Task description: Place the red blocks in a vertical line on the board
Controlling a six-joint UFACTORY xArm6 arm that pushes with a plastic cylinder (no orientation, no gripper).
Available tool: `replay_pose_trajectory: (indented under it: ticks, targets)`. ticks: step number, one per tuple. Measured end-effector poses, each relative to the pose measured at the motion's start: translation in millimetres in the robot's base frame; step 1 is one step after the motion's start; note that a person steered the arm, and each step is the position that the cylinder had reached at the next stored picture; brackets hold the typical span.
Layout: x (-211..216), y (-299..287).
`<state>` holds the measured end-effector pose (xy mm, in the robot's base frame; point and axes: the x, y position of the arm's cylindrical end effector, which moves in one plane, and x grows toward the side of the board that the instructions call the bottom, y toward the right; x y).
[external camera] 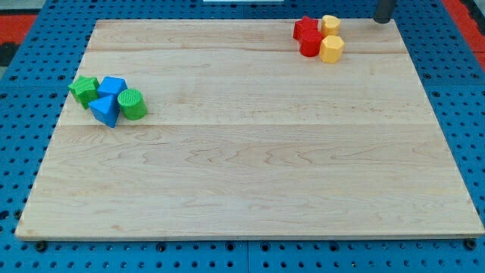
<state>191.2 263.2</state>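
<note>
Two red blocks sit near the view's top right of the wooden board (242,174): a red star-like block (305,28) and, just below and touching it, a red rounded block (311,45). A yellow block (330,23) and a yellow hexagonal block (332,48) touch them on the right. My tip (384,20) shows as a dark rod end at the view's top edge, right of this cluster and apart from it, just past the board's top edge.
At the view's left sits a second cluster: a green star (84,89), a blue cube (113,86), a blue triangular block (105,111) and a green cylinder (132,104). A blue pegboard (23,152) surrounds the board.
</note>
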Motion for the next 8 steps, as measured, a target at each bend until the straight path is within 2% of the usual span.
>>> replay_pose_trajectory:
  ticks: [3,4,5,6,8]
  targets:
    - [0,-27]
    - [1,-68]
    - [1,-150]
    - [25,-172]
    - [26,-134]
